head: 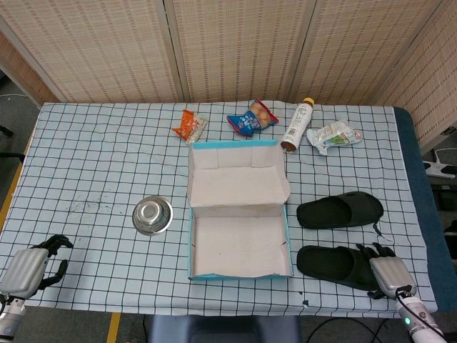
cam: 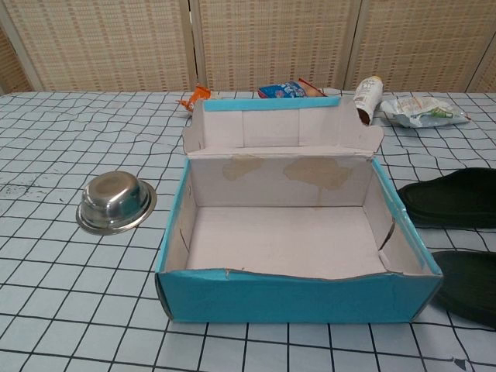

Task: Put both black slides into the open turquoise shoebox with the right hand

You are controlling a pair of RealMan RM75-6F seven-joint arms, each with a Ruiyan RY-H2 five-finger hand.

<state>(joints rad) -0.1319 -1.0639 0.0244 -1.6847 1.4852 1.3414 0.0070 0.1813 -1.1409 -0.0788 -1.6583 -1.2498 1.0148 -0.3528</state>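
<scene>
The open turquoise shoebox (head: 191, 243) sits mid-table with nothing inside, its lid (head: 235, 175) folded back; its front wall (cam: 294, 297) is low in the chest view. Two black slides lie right of it, side by side. The far slide (head: 340, 210) (cam: 453, 198) is untouched. My right hand (head: 385, 270) is at the right end of the near slide (head: 332, 263) (cam: 469, 285), its dark fingers (head: 371, 250) spread over that end without a visible grip. My left hand (head: 25, 268) hovers at the table's front left corner, holding nothing, fingers apart. Neither hand shows in the chest view.
A steel bowl (head: 152, 214) (cam: 116, 203) stands left of the box. Behind the box lie an orange snack packet (head: 189, 126), a blue snack bag (head: 252, 118), a bottle (head: 298, 124) on its side and a white-green packet (head: 334, 135). The table's right edge (head: 410, 179) runs close to the slides.
</scene>
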